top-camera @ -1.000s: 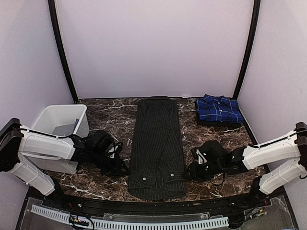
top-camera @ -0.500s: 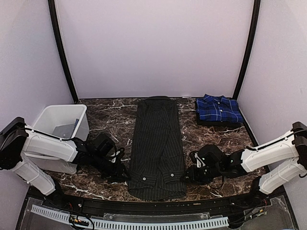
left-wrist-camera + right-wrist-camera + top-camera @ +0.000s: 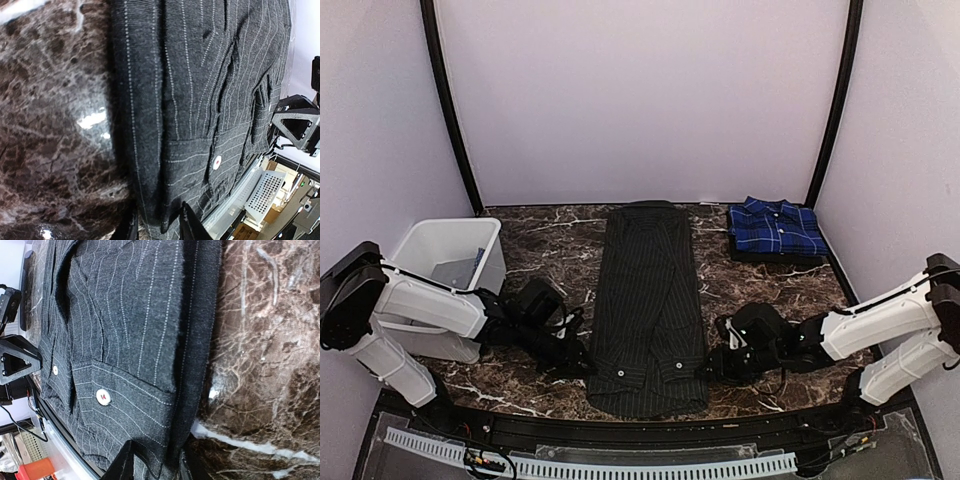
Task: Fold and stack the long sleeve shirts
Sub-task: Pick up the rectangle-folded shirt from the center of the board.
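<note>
Straddling the bottom corners of the black pinstriped shirt (image 3: 647,280), laid lengthwise up mid-frame: left gripper (image 3: 580,365) and right gripper (image 3: 711,364), equally near, part-open around cloth, hold uncertain.

Nothing legible anywhere: no writing, label, brand or number shows on the pinstriped shirt (image 3: 647,300), plaid shirt (image 3: 775,228) or white bin (image 3: 492,262).

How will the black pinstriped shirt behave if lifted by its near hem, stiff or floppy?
Likely floppy: the black shirt lies flat in soft creased layers, so it should sag between two grip points. Probably light, being thin woven cloth. The table looks glossy, so the shirt may slide rather than bunch if dragged.
</note>
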{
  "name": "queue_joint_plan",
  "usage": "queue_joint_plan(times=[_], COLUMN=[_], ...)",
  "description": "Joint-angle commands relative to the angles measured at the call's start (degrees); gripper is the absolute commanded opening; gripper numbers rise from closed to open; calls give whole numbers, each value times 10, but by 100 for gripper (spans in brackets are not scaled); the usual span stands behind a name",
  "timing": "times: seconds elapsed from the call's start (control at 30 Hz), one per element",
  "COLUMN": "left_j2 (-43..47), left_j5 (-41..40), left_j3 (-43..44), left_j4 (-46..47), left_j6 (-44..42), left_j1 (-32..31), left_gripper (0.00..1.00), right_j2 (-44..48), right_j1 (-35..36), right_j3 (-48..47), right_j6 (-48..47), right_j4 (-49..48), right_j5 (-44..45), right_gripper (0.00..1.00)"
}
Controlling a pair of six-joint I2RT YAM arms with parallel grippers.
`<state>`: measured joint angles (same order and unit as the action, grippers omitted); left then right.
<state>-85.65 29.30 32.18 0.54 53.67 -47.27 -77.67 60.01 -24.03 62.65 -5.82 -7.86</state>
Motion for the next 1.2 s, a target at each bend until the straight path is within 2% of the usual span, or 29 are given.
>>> queue_joint_plan(times=[0.0, 0.4, 0.63, 1.0, 1.17], left_j2=[-5, 18, 26, 84, 83], left_j5=[-1, 28, 37, 41, 54], left_j3=[-4, -4, -1, 45, 67], left_j4=[12, 30, 34, 5, 32], left_j6=[6, 30, 38, 58, 106], left_j1=[-3, -5, -8, -7, 11], left_gripper=[25, 11, 0, 0, 0], right_j2=[-16, 6, 12, 54, 51], right_j1=[5, 5, 5, -3, -47], right_j3=[-13, -30, -40, -92, -114], right_j6=[-5, -12, -15, -24, -28], right_j4=[-5, 9, 13, 56, 51], right_j5=[6, -1, -7, 11, -8], right_gripper=[27, 13, 0, 0, 0])
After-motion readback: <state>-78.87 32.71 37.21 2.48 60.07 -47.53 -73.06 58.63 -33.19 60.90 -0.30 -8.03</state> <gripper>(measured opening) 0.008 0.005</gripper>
